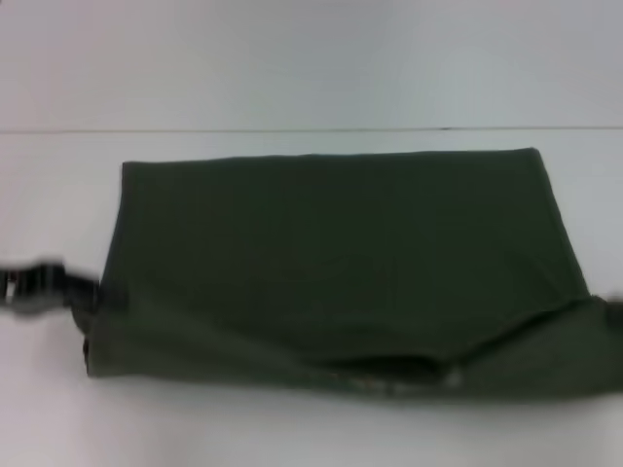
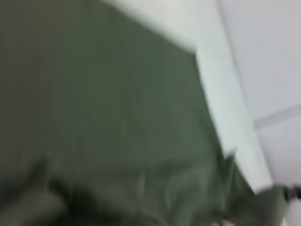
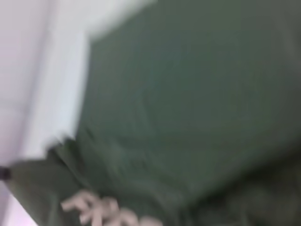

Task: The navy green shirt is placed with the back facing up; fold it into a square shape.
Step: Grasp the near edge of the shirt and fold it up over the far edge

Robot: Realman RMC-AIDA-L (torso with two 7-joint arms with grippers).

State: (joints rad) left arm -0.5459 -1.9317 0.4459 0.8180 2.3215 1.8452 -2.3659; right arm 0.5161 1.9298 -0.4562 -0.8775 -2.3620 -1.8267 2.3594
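You saw the navy green shirt (image 1: 331, 253) in mid-fold, partly on the white tabletop (image 1: 292, 433), its near edge rumpled, cream lettering (image 3: 101, 209) peeking out.

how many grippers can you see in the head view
2: the left gripper at the dark olive-green cotton shirt's left edge, the right gripper barely showing at its right edge.

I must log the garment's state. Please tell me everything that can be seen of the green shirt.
The navy green shirt is dark olive, soft matte cloth, lying partly on the white table, its near part held up by both grippers in mid-fold. Its near edge is turned over, with a loose flap and a bit of cream lettering showing. The left gripper meets its left edge; the right gripper is at its right edge.
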